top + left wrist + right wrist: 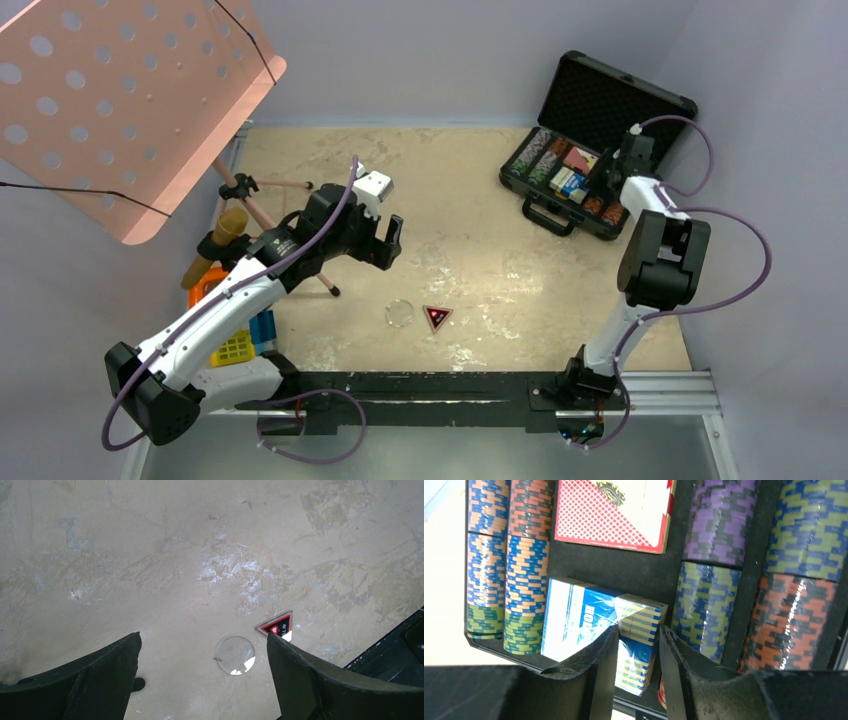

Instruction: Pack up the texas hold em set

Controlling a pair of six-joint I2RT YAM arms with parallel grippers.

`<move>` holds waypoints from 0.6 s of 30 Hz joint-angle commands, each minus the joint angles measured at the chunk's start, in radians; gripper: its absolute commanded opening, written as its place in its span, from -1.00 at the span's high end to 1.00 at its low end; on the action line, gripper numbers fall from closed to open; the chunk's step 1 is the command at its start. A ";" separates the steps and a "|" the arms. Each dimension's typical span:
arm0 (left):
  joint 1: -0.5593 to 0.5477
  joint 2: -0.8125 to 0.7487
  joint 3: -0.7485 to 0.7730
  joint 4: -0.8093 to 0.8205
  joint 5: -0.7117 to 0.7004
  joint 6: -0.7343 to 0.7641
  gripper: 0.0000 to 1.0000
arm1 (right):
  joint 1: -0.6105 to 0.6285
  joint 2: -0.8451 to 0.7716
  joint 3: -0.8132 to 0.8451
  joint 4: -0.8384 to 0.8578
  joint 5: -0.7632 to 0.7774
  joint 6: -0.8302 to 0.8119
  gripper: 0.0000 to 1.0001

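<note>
Nearest the arm bases, two loose pieces lie on the worktop [480, 200]: a clear button [400, 313] and, just to its right and apart from it, a dark triangular marker [437, 317]. The left gripper [203, 639] hangs above and slightly beyond them, jaws wide and empty. In its wrist view the button sits between the fingers, toward the right one, with the marker at that finger's tip. The left arm is judged much the nearer to both pieces, and a short draw back toward the bases should centre the button. At the far right the case [620, 95] lies open, with chips [709, 610] in rows and the red deck [614, 510] inside. The right gripper [639, 630] is down over the blue deck [574, 625], jaws narrow and straddling the deck's end. Whether they pinch it cannot be told.
</note>
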 commanded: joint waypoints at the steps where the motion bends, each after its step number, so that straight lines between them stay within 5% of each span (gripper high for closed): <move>1: -0.001 -0.021 0.033 0.019 -0.006 -0.007 -0.97 | 0.005 0.045 0.072 0.004 -0.056 -0.020 0.24; 14: -0.001 -0.021 0.032 0.018 -0.009 -0.005 -0.97 | 0.038 0.071 0.107 -0.074 -0.045 -0.043 0.23; 18: -0.001 -0.020 0.033 0.018 -0.010 -0.005 -0.97 | 0.044 0.001 0.048 -0.062 0.068 -0.045 0.07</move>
